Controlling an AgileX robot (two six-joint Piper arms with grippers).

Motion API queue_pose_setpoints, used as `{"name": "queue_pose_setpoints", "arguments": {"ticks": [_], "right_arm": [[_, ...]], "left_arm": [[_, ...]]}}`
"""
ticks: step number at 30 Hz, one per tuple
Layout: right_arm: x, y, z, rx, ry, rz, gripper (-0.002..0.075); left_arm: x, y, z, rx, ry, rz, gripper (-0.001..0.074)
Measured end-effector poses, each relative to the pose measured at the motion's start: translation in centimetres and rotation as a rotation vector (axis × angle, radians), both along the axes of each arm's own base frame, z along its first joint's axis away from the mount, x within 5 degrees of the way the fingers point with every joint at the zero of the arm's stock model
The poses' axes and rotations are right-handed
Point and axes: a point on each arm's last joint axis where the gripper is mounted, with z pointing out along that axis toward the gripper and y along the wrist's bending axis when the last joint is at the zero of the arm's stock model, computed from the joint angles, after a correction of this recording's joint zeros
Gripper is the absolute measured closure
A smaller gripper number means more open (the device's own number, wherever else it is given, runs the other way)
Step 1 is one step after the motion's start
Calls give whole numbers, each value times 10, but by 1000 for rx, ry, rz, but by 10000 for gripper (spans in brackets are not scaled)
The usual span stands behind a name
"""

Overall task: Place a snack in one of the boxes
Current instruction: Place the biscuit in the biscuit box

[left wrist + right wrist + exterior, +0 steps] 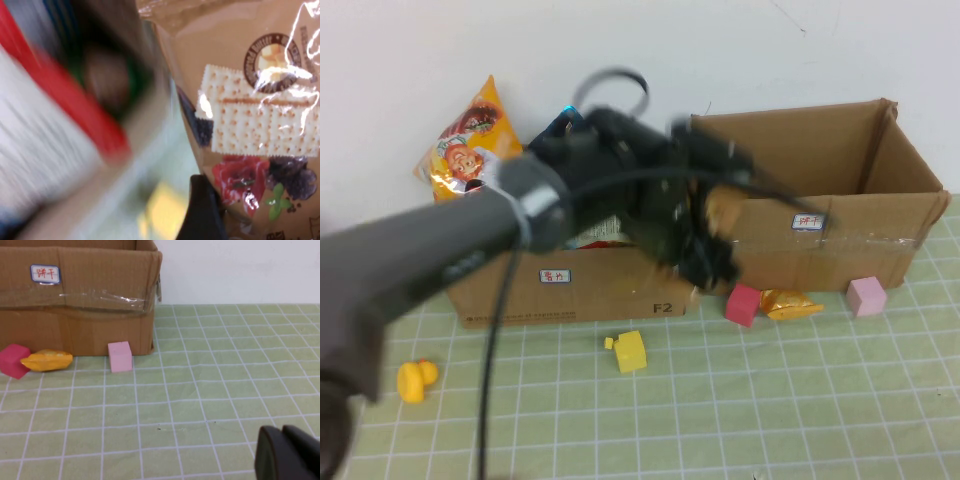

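Observation:
My left gripper (705,250) hangs over the gap between the left cardboard box (570,292) and the right cardboard box (840,240). It is shut on a brown cracker snack pack (724,210). The pack fills the right half of the left wrist view (250,115), with one black finger (200,215) against it. An orange chip bag (470,140) and a blue bag (555,125) stand in the left box. My right gripper (287,455) is shut and empty, high over the green mat to the right of the right box (75,305). It is out of the high view.
A red cube (743,304), a gold wrapped item (790,303) and a pink cube (866,296) lie in front of the right box. A yellow block (630,352) and a yellow duck (416,380) lie on the mat in front of the left box.

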Motion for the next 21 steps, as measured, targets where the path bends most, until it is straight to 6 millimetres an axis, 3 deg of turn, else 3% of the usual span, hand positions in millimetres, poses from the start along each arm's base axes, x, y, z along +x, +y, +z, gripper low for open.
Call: {"name": "queue_pose_setpoints", "arguments": {"ticks": [4,8,13,21], "right_arm": [[0,0,0,0,0,0,728],[0,0,0,0,0,0,728],[0,0,0,0,0,0,728],[0,0,0,0,0,0,728]], "left_arm": [[0,-2,41,-153,-175,-10,281],[3,-6,52,-243,-254,-12,282],[13,-15,48,-316,-344,-22,282],[40,-37,26,-365,-400,-27,282]]}}
